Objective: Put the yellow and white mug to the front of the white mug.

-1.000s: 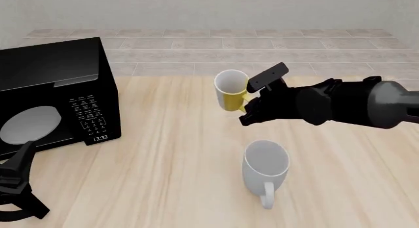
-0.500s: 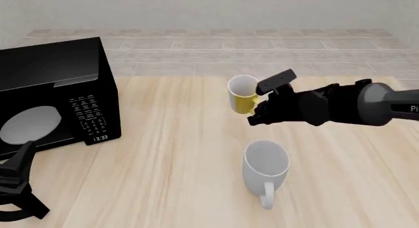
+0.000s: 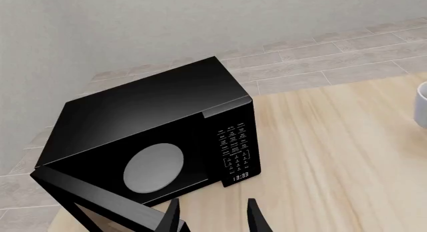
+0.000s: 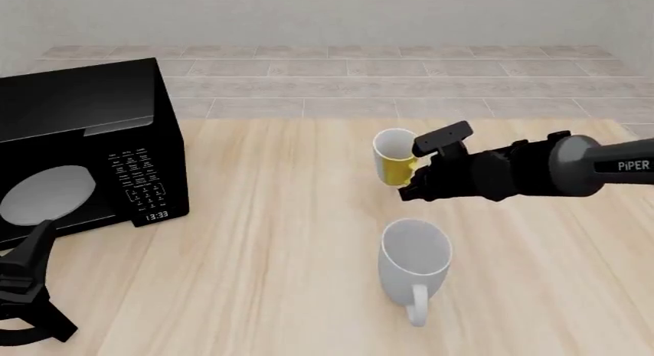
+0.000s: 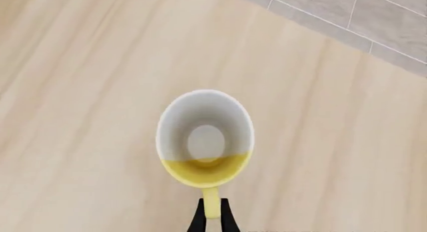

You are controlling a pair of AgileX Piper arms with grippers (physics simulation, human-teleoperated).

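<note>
Yellow-and-white small mug (image 4: 394, 165) hangs upright by its handle, pinched in the right gripper (image 5: 211, 217), above the wooden worktop (image 4: 256, 241) — directly beyond the taller plain white mug (image 4: 414, 256).

yellow and white mug (image 4: 393, 158) carried rightward, lower

You face a pale wooden table (image 4: 256, 241) with lengthwise grain, under soft, even light. Beyond its far edge lies a floor of grey-beige tiles (image 4: 338, 73), running to a plain off-white wall (image 4: 327, 15). A black microwave (image 4: 82, 149) sits at your left, clock reading 13:33.
</note>
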